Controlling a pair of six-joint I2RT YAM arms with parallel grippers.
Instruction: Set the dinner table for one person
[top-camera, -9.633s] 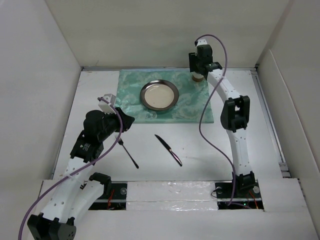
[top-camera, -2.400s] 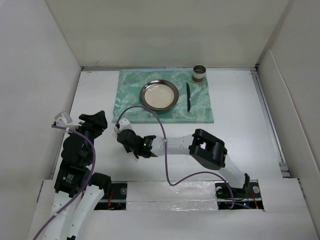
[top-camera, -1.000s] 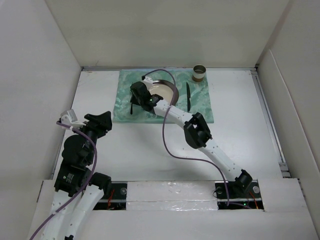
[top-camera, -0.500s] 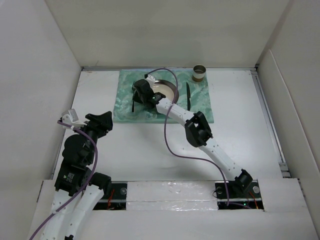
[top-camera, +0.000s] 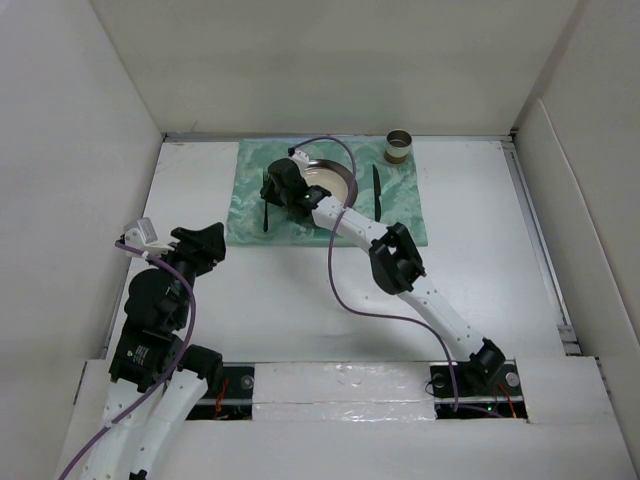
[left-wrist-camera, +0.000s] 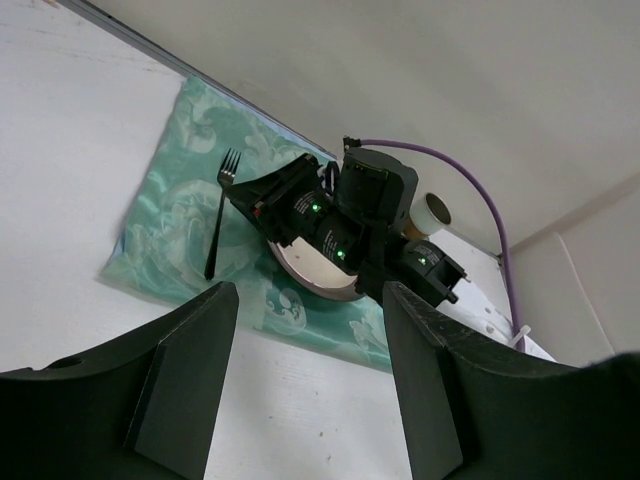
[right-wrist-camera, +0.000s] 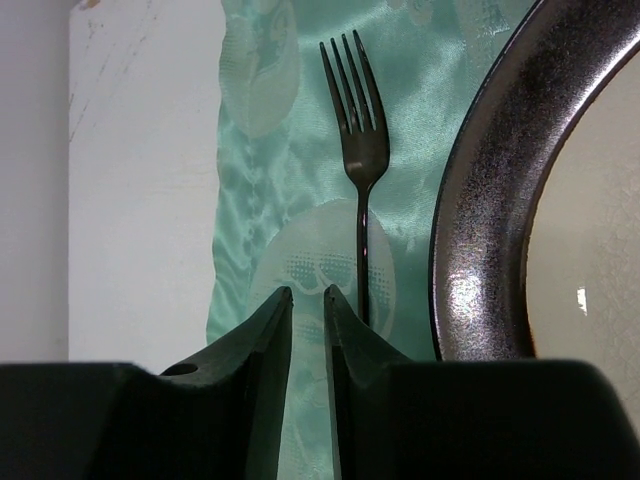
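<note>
A dark fork (right-wrist-camera: 360, 150) lies flat on the green placemat (right-wrist-camera: 270, 150), just left of the metal plate (right-wrist-camera: 480, 200), tines pointing away. My right gripper (right-wrist-camera: 308, 292) hovers over the fork's middle, open by a narrow gap with nothing between the fingers; the handle runs beside its right finger. From above, the fork (top-camera: 266, 213) lies along the mat's left part, and a knife (top-camera: 377, 193) lies right of the plate (top-camera: 338, 181). My left gripper (top-camera: 205, 245) stands open and empty over the white dinner table (top-camera: 300, 290), at its left.
A small cup (top-camera: 399, 147) stands at the mat's far right corner. The right arm stretches diagonally across the table from its base at the near right. White upright panels close in the table on the left, right and far sides.
The right gripper's jaws have narrowed and the fork now lies free on the mat. The gripper has moved across from near the cup to over the fork. The left arm has risen and shifted a little.
</note>
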